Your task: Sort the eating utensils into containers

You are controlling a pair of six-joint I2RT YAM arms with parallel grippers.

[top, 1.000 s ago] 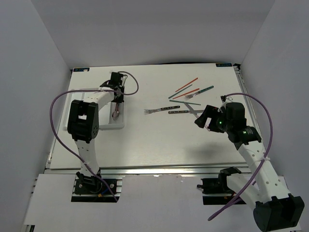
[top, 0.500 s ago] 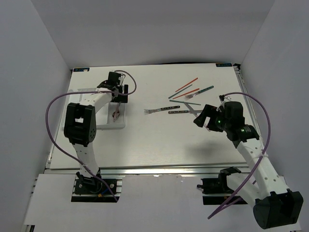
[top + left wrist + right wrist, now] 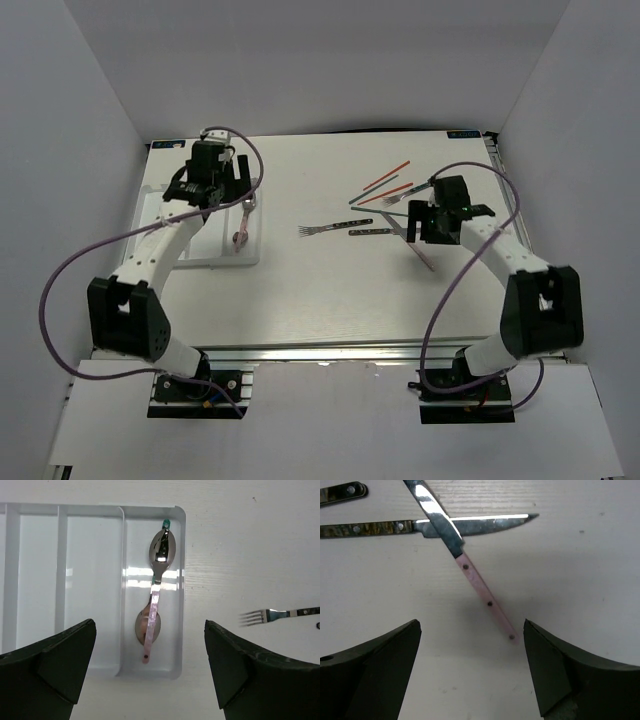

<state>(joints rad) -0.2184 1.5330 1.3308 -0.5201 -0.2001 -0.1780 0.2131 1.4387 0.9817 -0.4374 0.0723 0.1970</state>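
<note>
No legible txt, nos. or brand marks in any view. Two small blue stickers [image 3: 166, 143] on the table [image 3: 330, 285] far edge are too small to read.

Left wrist view: tray [image 3: 30, 510] cut off at left, fork [image 3: 265, 614] at right; teal spoon [image 3: 165, 523] mostly hidden under pink spoon [image 3: 156, 595]. Right wrist view: pink knife [image 3: 480, 587] cut off at its far blade end; dark knife [image 3: 395, 527] at its left handle end.

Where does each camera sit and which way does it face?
Top external: above and behind the bases, looking down on the table; left arm and right arm show.
Left wrist: over the tray, facing down at two spoons; its open fingers show.
Right wrist: facing down at a pink-handled knife; its open fingers show.
Shared: top and left wrist both catch the tray and the fork.
</note>
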